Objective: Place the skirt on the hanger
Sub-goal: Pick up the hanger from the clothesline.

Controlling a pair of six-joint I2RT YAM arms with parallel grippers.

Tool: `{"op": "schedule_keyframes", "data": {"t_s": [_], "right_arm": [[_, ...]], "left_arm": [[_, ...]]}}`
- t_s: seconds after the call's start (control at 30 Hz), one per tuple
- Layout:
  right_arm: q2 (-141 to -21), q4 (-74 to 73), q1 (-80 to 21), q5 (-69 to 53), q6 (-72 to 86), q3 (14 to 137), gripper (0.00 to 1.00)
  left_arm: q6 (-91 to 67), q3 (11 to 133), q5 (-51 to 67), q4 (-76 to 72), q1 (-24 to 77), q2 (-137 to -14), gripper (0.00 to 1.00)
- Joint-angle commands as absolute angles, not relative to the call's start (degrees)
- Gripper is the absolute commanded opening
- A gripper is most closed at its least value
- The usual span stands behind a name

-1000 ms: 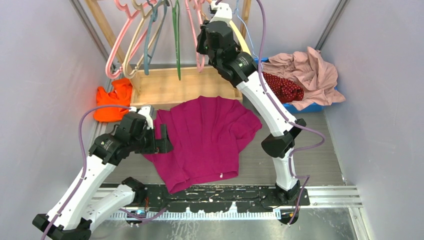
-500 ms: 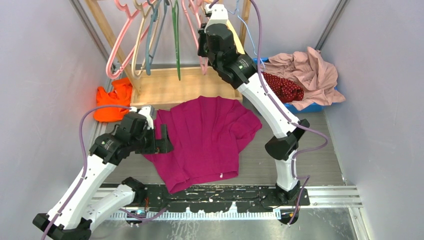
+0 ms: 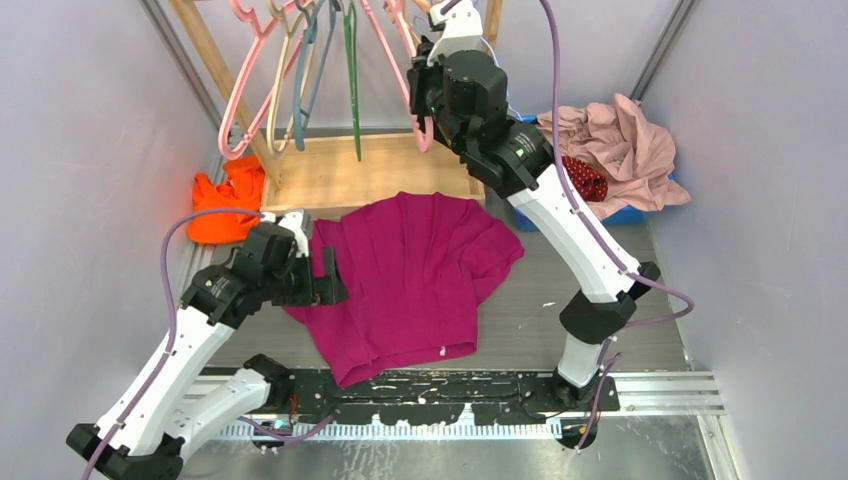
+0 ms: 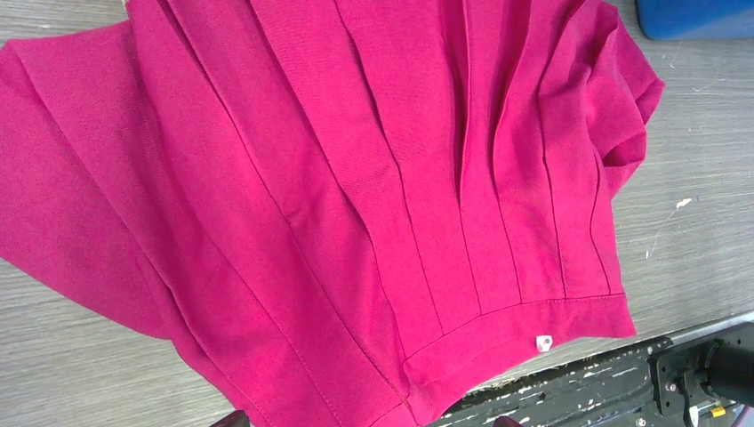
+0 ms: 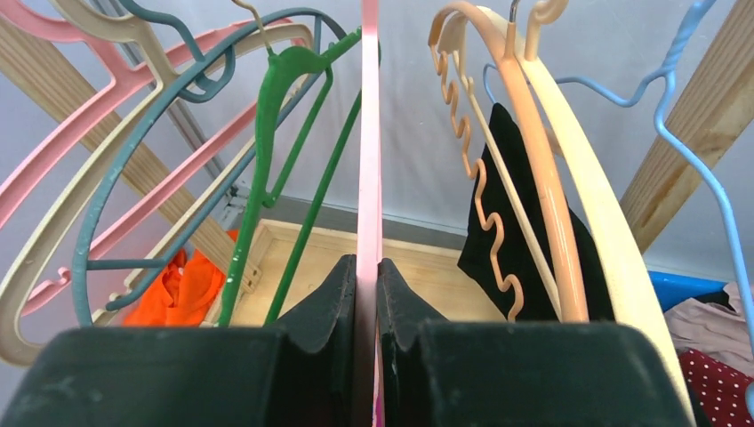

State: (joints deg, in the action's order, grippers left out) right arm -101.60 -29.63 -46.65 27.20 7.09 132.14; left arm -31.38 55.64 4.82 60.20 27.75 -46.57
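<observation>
Pink hanger (image 5: 369, 133) clenched in right end effector (image 5: 367, 271), hook cut off. Dotted cloth (image 3: 586, 181) mostly hidden under pale garment (image 3: 622, 140); left end effector (image 3: 327, 277) released.

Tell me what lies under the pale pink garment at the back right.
A dark red, white-dotted fabric pokes out beneath the pale pink garment's left edge, both in a blue bin. The rest of the fabric is covered by that garment and the right arm.

Clamped on the pink hanger (image 5: 369, 133), the right claw (image 5: 367, 267) has a green hanger (image 5: 263, 116) close at 9 o'clock, a wavy peach hanger (image 5: 542, 196) at 3. At the desk's (image 3: 520, 320) 1 o'clock a pale pink garment (image 3: 625, 140) half covers the dotted cloth (image 3: 585, 182); a magenta garment (image 3: 410, 270) blankets the middle.
</observation>
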Motion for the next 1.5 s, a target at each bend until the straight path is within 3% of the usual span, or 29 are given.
{"op": "schedule_keyframes", "data": {"t_s": [0.0, 0.2, 0.5, 0.63, 0.77, 1.0, 1.23, 1.37, 1.47], "right_arm": [[-96.6, -27.9, -46.6, 28.2, 7.6, 131.4, 0.01], [-79.0, -27.3, -47.0, 27.5, 12.1, 109.2, 0.01], [-57.5, -41.3, -47.4, 18.8, 22.9, 93.1, 0.01], [-49.7, -49.4, -47.4, 14.5, 28.4, 87.3, 0.01], [-42.0, -55.5, -47.4, 12.1, 33.4, 80.4, 0.01], [-30.2, -67.8, -47.3, 13.2, 42.4, 72.8, 0.01], [-23.9, -73.1, -45.7, 11.1, 45.1, 70.6, 0.01], [-23.6, -74.6, -42.0, 3.0, 43.3, 69.8, 0.01], [-23.7, -75.9, -38.0, -2.7, 40.7, 68.8, 0.01]], "left_arm": [[-32.0, 57.1, 5.5, 58.3, 27.9, -45.9, 1.0], [-32.3, 56.9, 6.6, 58.0, 27.9, -46.4, 1.0], [-31.8, 57.9, 8.2, 57.0, 29.2, -49.5, 1.0], [-33.3, 59.2, 3.0, 56.7, 36.3, -53.3, 1.0], [-37.4, 60.7, -3.6, 55.3, 49.7, -59.5, 1.0], [-44.3, 61.5, -8.7, 49.3, 66.4, -69.1, 1.0], [-46.6, 57.5, -10.3, 41.0, 71.9, -78.5, 0.99], [-49.7, 52.5, -13.6, 39.3, 72.5, -75.4, 0.99], [-53.8, 50.0, -17.6, 42.5, 73.6, -66.4, 0.99]]}}
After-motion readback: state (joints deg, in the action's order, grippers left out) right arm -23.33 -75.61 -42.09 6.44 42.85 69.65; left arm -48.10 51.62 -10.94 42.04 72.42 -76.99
